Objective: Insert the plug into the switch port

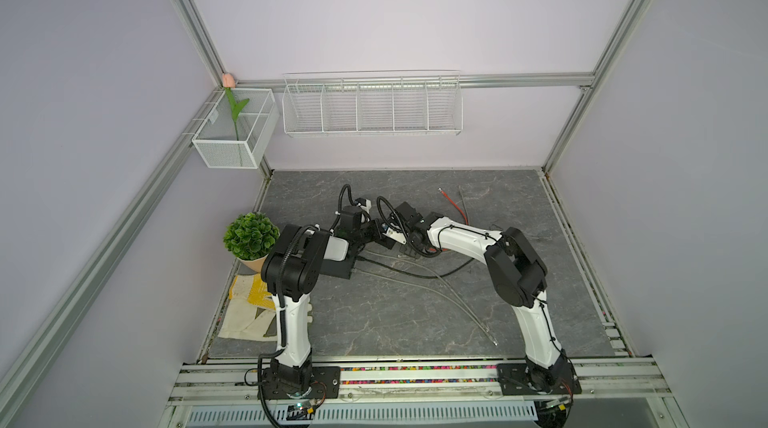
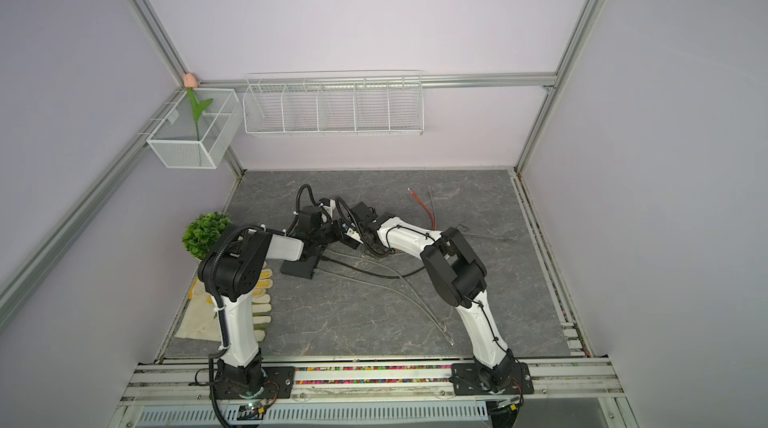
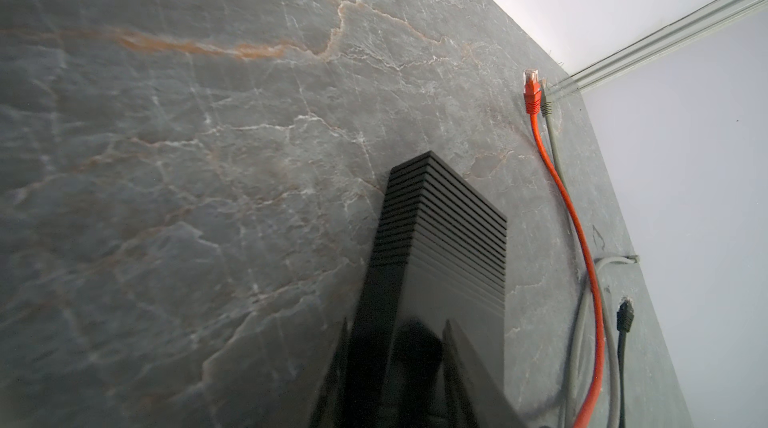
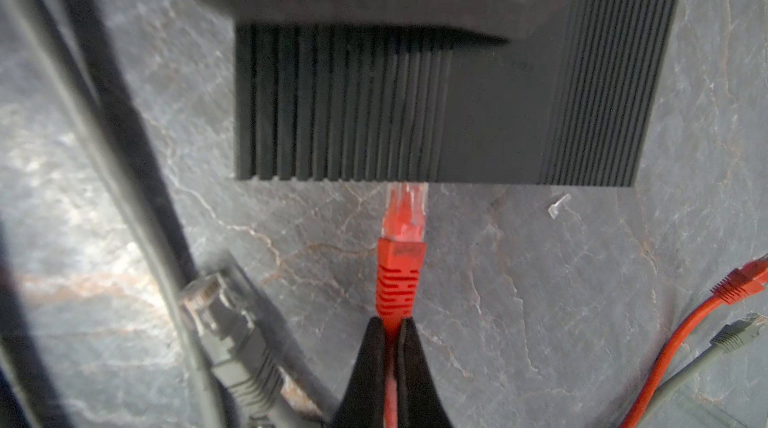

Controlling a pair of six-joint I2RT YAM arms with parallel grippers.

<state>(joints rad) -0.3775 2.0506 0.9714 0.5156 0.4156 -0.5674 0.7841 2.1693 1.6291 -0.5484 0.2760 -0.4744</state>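
Red plug (image 4: 402, 247) w/ clear tip at ribbed blk switch (image 4: 415, 114) edge.

switch (image 4: 490, 114): black, ribbed | plug (image 4: 402, 235): red, tip at switch edge

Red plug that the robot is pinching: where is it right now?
In the right wrist view the red plug is pinched from behind by the right gripper, clear tip at the edge of the black switch; a grey plug lies nearby.
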